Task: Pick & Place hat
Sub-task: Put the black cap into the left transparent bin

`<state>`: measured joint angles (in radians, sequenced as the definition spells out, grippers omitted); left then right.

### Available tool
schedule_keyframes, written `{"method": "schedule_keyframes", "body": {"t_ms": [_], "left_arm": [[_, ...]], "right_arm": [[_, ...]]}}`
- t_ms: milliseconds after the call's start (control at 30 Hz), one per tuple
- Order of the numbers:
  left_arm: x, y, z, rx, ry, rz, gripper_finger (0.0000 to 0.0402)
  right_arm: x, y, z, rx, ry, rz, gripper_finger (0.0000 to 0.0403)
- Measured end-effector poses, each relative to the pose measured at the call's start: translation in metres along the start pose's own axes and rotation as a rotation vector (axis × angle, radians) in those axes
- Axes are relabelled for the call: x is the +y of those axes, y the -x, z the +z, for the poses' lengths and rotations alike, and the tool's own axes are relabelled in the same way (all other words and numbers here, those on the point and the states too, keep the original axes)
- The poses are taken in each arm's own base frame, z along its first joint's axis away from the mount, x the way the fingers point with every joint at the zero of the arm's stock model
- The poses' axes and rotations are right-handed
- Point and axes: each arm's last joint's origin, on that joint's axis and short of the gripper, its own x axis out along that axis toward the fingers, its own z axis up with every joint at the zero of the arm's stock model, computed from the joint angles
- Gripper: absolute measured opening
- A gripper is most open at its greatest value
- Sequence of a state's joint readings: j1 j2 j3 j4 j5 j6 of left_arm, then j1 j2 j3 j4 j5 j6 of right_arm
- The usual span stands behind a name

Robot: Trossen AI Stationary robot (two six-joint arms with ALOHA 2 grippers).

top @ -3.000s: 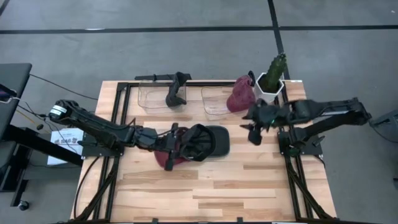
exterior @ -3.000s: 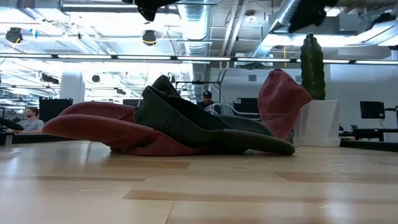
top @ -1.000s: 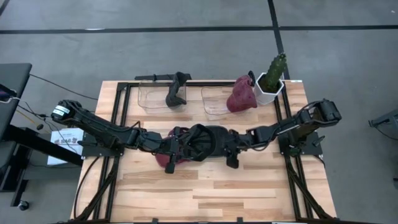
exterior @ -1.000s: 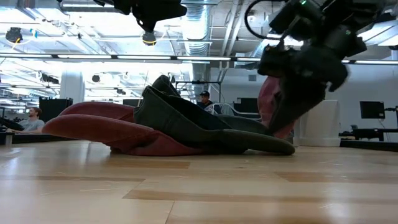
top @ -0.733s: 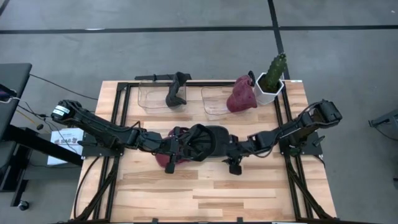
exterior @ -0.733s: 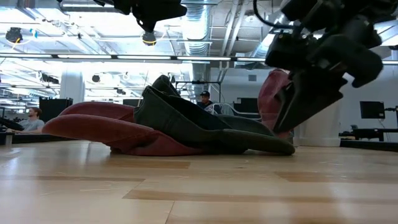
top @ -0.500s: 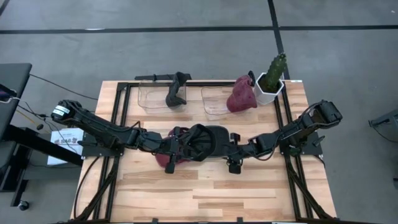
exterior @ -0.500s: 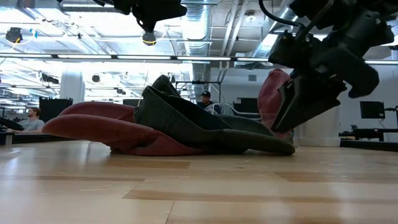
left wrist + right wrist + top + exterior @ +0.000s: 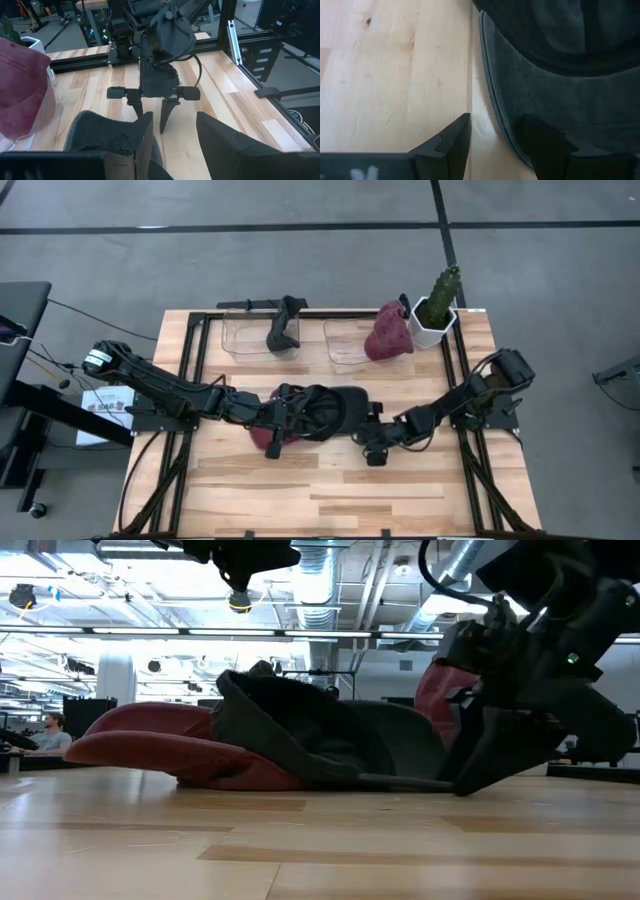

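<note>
Right jaws (image 9: 366, 442) apart at the dark cap's (image 9: 322, 410) brim, left jaws (image 9: 283, 417) apart over its crown, maroon cap (image 9: 266, 437) beneath.

In the high view the dark hat (image 9: 322, 412) lies at the centre of the table (image 9: 400, 490), partly on top of a second hat (image 9: 266, 436) that sticks out at its 8 o'clock. The left gripper (image 9: 290, 412) is at the dark hat's 9 o'clock, over both hats. The right gripper (image 9: 370, 442) is at its 4 o'clock, down at the brim edge (its fingertips stand one on each side of that edge). Two bins sit at the far edge: the left bin (image 9: 250, 335) at 11 o'clock holds a cap (image 9: 283, 325), the right bin (image 9: 348, 345) at 1 o'clock carries a third hat (image 9: 387, 333) on its rim. The potted plant (image 9: 437, 307) stands just beside that hat, at 2 o'clock
</note>
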<state>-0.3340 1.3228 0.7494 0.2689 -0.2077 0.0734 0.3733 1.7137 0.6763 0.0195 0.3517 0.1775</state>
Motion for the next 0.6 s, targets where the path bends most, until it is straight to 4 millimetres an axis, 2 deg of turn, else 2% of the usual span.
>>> {"method": "schedule_keyframes", "body": {"t_ms": [133, 400, 600], "left_arm": [[0.000, 0.000, 0.000, 0.000, 0.000, 0.000, 0.0149], [0.000, 0.000, 0.000, 0.000, 0.000, 0.000, 0.0149], [0.000, 0.000, 0.000, 0.000, 0.000, 0.000, 0.0149]], "right_arm": [[0.001, -0.004, -0.002, -0.001, 0.000, -0.046, 0.0164], [-0.002, 0.006, 0.000, -0.018, 0.041, -0.101, 0.0145], [-0.004, 0.007, 0.001, -0.032, 0.058, -0.178, 0.0131]]}}
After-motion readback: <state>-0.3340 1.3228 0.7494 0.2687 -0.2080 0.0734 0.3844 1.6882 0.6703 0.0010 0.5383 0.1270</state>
